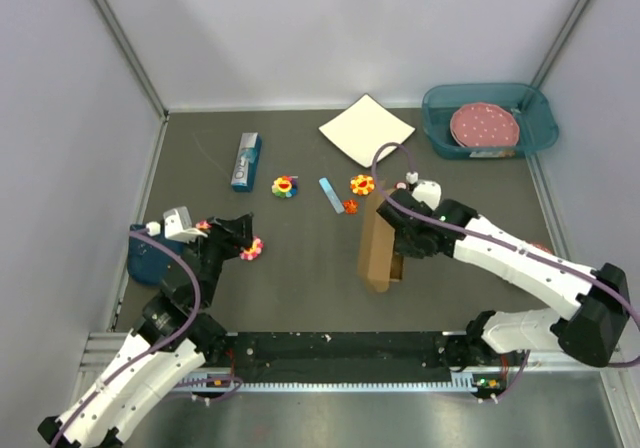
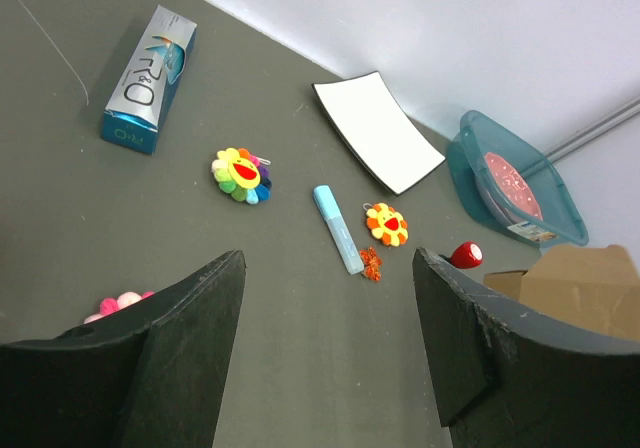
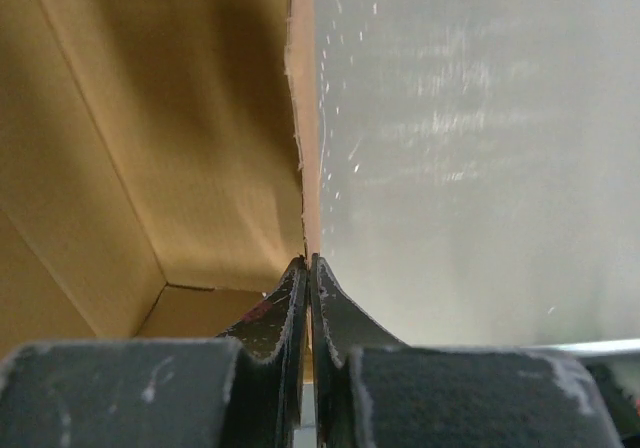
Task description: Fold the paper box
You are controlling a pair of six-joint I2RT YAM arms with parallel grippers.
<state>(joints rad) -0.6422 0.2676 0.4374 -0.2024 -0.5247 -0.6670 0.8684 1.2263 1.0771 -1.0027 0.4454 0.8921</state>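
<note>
The paper box (image 1: 377,250) is plain brown cardboard, standing upright on the table right of centre. My right gripper (image 1: 399,224) is shut on one thin wall of it. In the right wrist view the jaws (image 3: 308,264) pinch the cardboard edge, with the box's brown inside (image 3: 150,148) to the left and the grey table to the right. My left gripper (image 1: 236,236) hovers open at the left of the table, well away from the box. In the left wrist view its gripper (image 2: 328,260) holds nothing between the fingers, and the box (image 2: 587,288) shows at the far right.
A blue carton (image 1: 245,161), a white square sheet (image 1: 366,128) and a teal bin (image 1: 488,120) with a pink disc lie at the back. Flower toys (image 1: 285,187) (image 1: 362,183), a light blue stick (image 1: 331,195) and a pink flower (image 1: 252,250) are scattered mid-table.
</note>
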